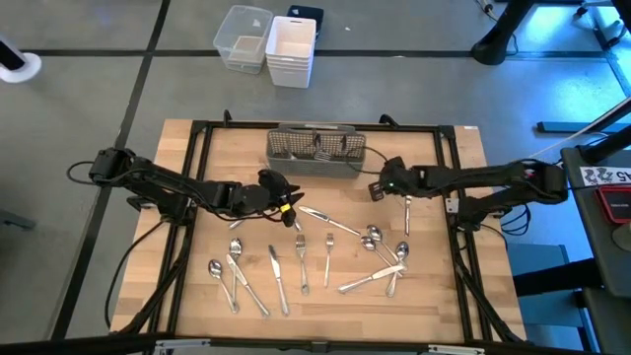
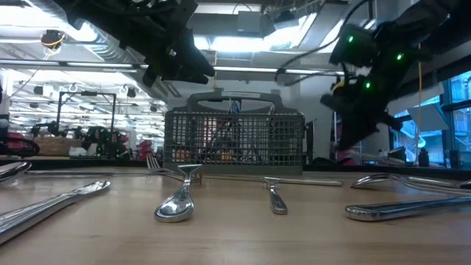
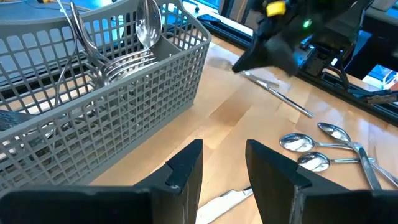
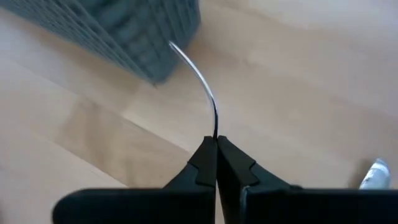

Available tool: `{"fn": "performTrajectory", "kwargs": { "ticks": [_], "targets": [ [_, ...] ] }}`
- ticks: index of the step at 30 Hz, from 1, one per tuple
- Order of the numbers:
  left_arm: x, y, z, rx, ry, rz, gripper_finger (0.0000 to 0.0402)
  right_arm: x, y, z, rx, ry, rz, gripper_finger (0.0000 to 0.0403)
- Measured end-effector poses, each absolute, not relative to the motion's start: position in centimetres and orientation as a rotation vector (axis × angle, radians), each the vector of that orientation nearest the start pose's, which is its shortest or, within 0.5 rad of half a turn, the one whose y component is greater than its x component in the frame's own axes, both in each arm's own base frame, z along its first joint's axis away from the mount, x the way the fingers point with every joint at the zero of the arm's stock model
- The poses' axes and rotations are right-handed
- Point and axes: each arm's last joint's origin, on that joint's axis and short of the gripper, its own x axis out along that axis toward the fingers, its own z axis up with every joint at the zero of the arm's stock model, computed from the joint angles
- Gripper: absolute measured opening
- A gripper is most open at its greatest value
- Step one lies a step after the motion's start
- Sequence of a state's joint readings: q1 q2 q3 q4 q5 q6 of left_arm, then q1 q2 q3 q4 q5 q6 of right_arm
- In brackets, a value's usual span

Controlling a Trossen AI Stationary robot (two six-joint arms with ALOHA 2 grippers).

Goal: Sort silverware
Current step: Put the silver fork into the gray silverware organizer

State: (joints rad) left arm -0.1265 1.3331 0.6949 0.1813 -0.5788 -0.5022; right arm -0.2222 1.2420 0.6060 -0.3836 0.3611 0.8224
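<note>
Caddy: grey mesh caddy (image 1: 316,151) at the table's (image 1: 463,296) far edge, a few pieces standing inside.
Right gripper: right gripper (image 4: 216,146) just beside the caddy's right end, pinched tight on a thin curved utensil (image 4: 198,78).
Left gripper: left gripper (image 3: 222,163) near the caddy's front-left, fingers slightly parted, holding nothing.
Silverware: loose silverware (image 1: 325,251) scattered on the table in front of the caddy.

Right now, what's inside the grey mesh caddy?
The caddy holds several upright pieces of silverware: fork tines and a spoon bowl show. Lower parts hide behind mesh; the exact count is unclear.
</note>
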Motion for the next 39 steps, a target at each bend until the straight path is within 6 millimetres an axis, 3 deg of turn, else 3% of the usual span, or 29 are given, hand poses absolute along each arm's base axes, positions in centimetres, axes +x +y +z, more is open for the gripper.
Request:
{"fn": "performTrajectory", "kwargs": {
  "ticks": [9,15,21,30,39],
  "targets": [
    [27.2,-1.9,22.0,-0.345,0.318,0.547,0.0116,20.1,-5.6,21.8,0.672,0.485,-0.802,0.0001],
    [27.0,-1.8,22.5,-0.351,0.305,0.545,0.0116,21.2,-5.5,24.6,0.636,0.260,-0.564,0.0001],
    [26.7,-1.8,22.9,-0.357,0.296,0.543,0.0116,23.2,-6.0,26.7,0.424,0.004,-0.483,0.0001],
    [26.6,-1.8,22.8,-0.375,0.294,0.547,0.0116,27.9,-7.1,26.6,0.149,-0.317,-0.465,0.0000],
    [26.6,-1.8,22.8,-0.378,0.294,0.548,0.0116,37.4,-8.8,26.4,-0.070,-0.303,-0.338,0.0000]
  ]
}}
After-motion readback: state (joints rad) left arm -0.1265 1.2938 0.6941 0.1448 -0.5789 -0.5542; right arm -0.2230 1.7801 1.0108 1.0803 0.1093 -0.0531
